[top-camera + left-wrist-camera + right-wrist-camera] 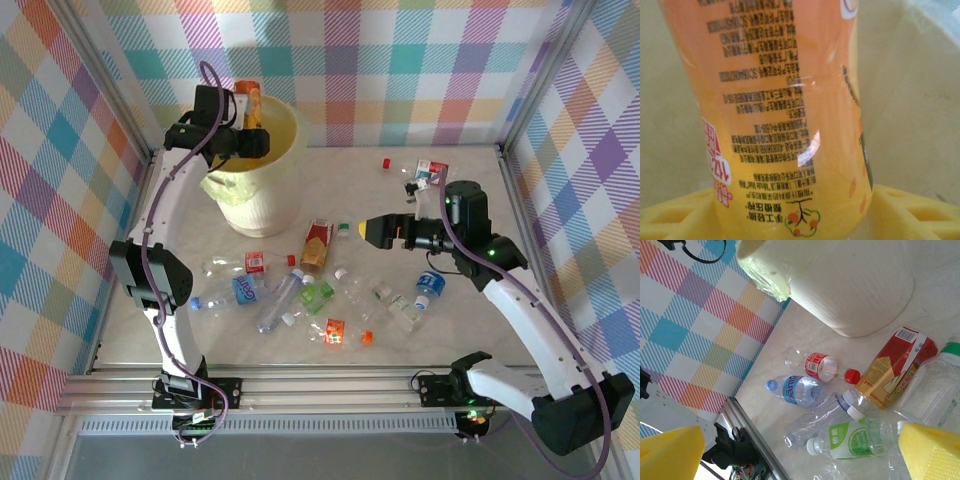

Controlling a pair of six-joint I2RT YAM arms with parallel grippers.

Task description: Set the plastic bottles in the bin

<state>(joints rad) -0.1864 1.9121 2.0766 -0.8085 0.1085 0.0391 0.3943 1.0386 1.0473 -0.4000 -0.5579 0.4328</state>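
Release is the step in hand: the left gripper [247, 128], clamped on an orange bottle [248, 98], hangs over the bin [290, 135] at far left, and should part its fingers only with the bottle well inside the rim (a clipped rim could bounce it out). The right gripper [378, 230] hovers, fingers apart, over loose bottles [300, 295] mid-table.

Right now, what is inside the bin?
The left gripper holds an orange bottle over the bin mouth; bare pale inner wall shows. The gripper covers the bottom.
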